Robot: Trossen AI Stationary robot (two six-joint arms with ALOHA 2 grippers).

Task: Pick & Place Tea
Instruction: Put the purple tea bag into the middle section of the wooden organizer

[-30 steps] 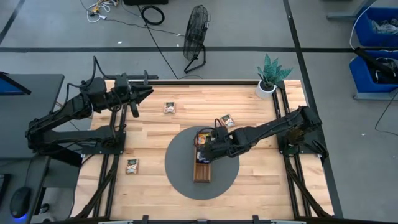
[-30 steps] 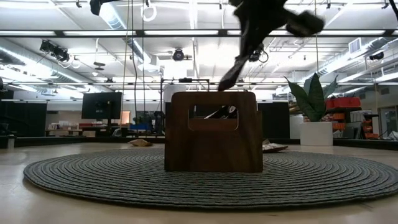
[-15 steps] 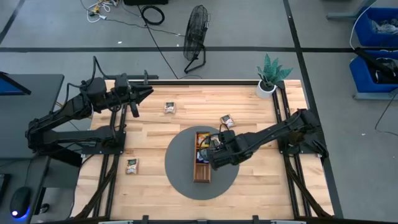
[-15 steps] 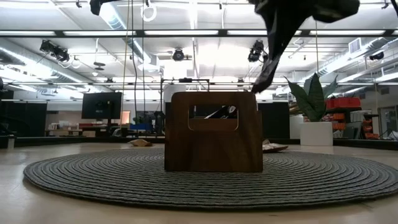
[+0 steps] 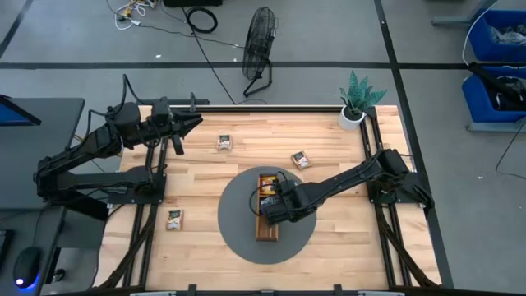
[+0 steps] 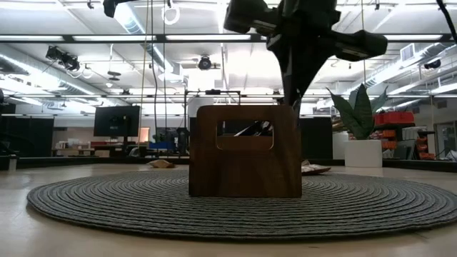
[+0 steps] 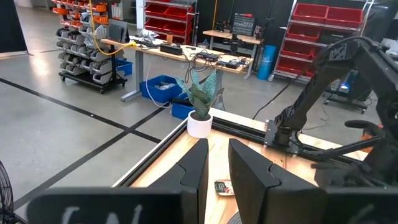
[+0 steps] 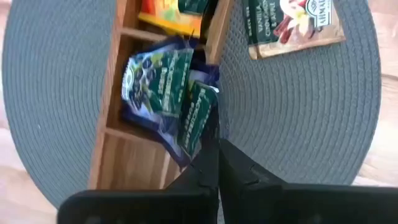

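Note:
The brown wooden tray (image 5: pixel 267 215) lies on a round grey mat (image 5: pixel 238 222); in the low view the tray's end wall (image 6: pixel 245 153) faces me. My right gripper (image 5: pixel 265 205) hangs over the tray's middle, pointing down (image 6: pixel 295 89), shut and empty, beside a teal sachet (image 8: pixel 196 118). A dark blue sachet (image 8: pixel 154 78) lies in the same compartment, and an orange one (image 8: pixel 166 18) in the adjoining one. Loose sachets lie flat on the table (image 5: pixel 224 142), (image 5: pixel 301 159), (image 5: pixel 174 219). A tan sachet (image 8: pixel 292 25) lies on the mat. My left gripper (image 5: pixel 194 123) waits, open, over the far left. My right gripper is beside the teal sachet with its two fingers shut, coming from above and pointing down. The sachet stands on edge, tilted against the tray's long side wall (image 8: pixel 214 43), and overlaps the blue sachet in the compartment.
A potted plant (image 5: pixel 356 100) stands at the table's far right corner. A fan (image 5: pixel 260 49) and cables lie on the floor beyond the far edge. Bare wood shows to the mat's left and right.
My right gripper has moved toward the table's near edge and down, and its wrist has turned. The left arm has kept still.

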